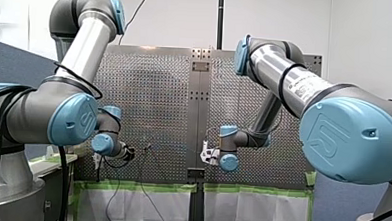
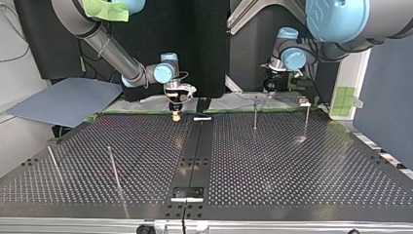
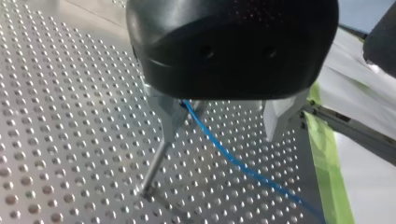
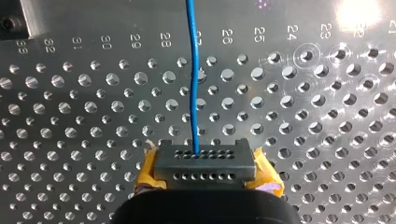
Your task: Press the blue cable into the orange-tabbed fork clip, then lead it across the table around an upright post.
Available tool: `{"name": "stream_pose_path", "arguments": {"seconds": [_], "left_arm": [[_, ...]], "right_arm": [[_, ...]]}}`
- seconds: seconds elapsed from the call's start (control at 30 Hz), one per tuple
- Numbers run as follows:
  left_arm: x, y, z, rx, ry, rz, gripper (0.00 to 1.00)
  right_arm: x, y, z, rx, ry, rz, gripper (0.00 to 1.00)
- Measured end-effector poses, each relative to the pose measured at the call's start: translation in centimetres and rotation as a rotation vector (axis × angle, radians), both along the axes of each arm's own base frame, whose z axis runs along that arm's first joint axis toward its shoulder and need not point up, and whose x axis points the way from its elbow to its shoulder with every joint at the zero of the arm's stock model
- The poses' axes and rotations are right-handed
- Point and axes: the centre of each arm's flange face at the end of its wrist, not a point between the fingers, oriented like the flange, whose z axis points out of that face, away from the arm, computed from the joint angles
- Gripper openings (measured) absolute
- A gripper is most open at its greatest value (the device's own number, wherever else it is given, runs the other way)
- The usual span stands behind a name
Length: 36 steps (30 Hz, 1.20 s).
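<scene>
The perforated table [image 2: 292,165] carries both arms working along the edge nearest their bases. My right arm [image 1: 285,74] reaches in near the centre strip and my left arm [image 1: 81,50] hangs beside it. The left gripper [image 3: 223,133] has its jaws spread wide, holding nothing. One metal finger [image 3: 170,116] stands just beside the top of a post [image 3: 154,165]. The right gripper [image 4: 204,163] looks closed on the cable [image 4: 193,84], which vanishes between its yellow pads. From there the cable runs straight ahead over the holes. At the other end it passes between the left fingers, close to the one by the post. Its long axis thus lies along the line joining the two grippers. My left arm is nearer the post, so the wrap probably falls there. I cannot pick out the clip for certain.
</scene>
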Motion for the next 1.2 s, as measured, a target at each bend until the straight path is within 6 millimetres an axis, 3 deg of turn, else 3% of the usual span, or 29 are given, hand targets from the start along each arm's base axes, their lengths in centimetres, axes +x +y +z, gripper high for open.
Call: {"name": "stream_pose_path", "arguments": {"seconds": [0.33,1.2], "left_arm": [[-2.5,-0.8,1.5,-0.001,-0.027,-0.020,0.91],[-3.3,-3.4,1.6,0.010,-0.060,-0.070,0.91]], "right_arm": [[0.1,0.1,0.0,0.000,0.000,0.002,0.00],[0.2,0.2,0.0,0.001,-0.004,0.005,0.00]]}}
